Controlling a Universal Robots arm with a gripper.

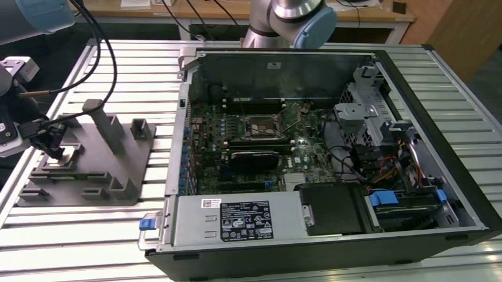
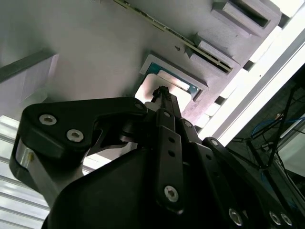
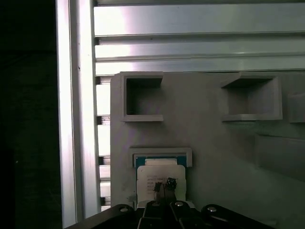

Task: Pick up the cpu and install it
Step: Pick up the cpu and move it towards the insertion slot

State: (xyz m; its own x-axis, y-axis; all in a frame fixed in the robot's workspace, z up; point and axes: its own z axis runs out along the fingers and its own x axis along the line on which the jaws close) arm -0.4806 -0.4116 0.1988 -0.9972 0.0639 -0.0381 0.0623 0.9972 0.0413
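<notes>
**Location.** Find the cpu lying flat in a shallow framed recess of the grey fixture block, at the exterior view's left, on the slatted aluminium table. Note the pale metal top facing up, with a thin teal rim visible along one edge in both wrist views. Regard it as not yet lifted: seated in the recess, well apart from the open computer case at the exterior view's right and from the black-framed socket on the board inside.

**Gripper.** Read the gripper as hanging directly over the chip, with slim fingertips drawn together above the middle of the metal top and not clamped around any edge. Cannot tell from either wrist view whether touching or just clear of the surface.

**Handling (judgement).**
- Treat as light, thin and fully rigid, with no give under pressure.
- Expect a smooth, slippery metal top and a poor hold on a skewed grip.
- Regard the unseen underside as the fragile face. Avoid scraping, dropping or tilting.
- Take hold by two opposite side edges, low on the darker rim and squarely centred.
- Allow for tight clearance between chip edge and recess wall.
- Apply only light clamping force, since little weight needs carrying.
- Keep level throughout any lift.
</notes>
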